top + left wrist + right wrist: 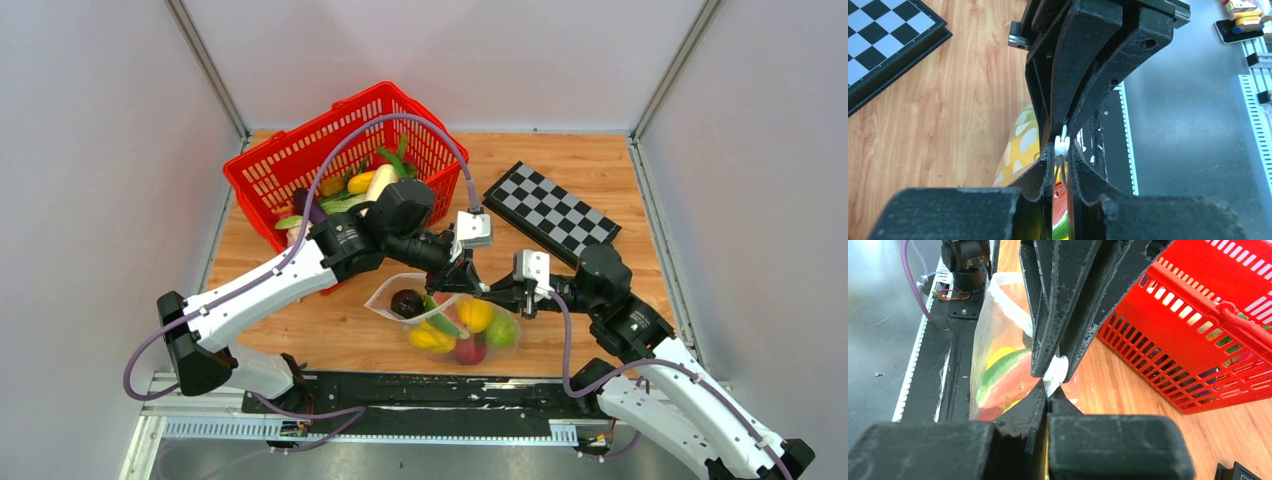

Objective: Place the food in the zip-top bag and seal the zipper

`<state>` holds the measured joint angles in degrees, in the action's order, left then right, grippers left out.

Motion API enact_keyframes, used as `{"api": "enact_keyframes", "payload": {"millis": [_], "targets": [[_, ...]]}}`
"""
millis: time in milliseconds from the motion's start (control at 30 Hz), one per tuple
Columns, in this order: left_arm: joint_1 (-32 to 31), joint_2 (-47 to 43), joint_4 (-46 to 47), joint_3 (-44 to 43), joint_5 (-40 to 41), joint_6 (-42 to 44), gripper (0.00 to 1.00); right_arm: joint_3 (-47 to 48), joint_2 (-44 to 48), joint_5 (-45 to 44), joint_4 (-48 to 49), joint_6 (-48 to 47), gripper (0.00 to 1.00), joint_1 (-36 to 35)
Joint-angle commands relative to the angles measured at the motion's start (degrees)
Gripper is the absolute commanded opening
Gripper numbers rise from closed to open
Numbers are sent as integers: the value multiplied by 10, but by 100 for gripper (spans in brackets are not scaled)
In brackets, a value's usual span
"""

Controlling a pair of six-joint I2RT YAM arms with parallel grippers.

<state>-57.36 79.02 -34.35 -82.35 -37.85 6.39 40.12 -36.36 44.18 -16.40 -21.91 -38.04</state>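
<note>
Both grippers meet tip to tip over the middle of the table point(330, 335). The left gripper point(472, 284) has its two fingers pressed together on the zipper point(1062, 144), a thin white edge caught between the pads. The right gripper point(500, 294) comes in from the right and pinches the same strip just beside it, so the four fingertips almost touch.

One zip-top bag point(388, 297) hangs from that pinched edge and slumps toward the near side of the table, just short of the black rail point(400, 392). Through the clear dotted plastic I count at least five pieces of food: one dark fruit point(406, 303) on the left, two yellow pieces point(475, 314), one green fruit point(503, 329) on the right and one red fruit point(468, 351) nearest. A green strip between them is too blurred to name.

Farther back, one black-and-white checkerboard point(550, 208) lies flat at the far right. One red plastic basket point(300, 165) stands at the far left, holding more toy vegetables in yellow, white, green and purple; their number cannot be told.
</note>
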Motion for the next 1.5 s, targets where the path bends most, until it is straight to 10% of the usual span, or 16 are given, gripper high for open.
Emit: {"api": "enact_keyframes", "payload": {"millis": [0,1267,1333,1467], "targets": [[-2,-19,0,-13,-4,6,4,-5,16,-15,30,14,0,2],[15,-67,-64,8,89,6,0,-22,71,-56,36,57,0,2],[15,-57,-61,-2,69,1,0,-4,63,-35,27,50,8,2],[15,-34,-75,-26,50,3,0,24,41,-30,6,37,54,2]]}}
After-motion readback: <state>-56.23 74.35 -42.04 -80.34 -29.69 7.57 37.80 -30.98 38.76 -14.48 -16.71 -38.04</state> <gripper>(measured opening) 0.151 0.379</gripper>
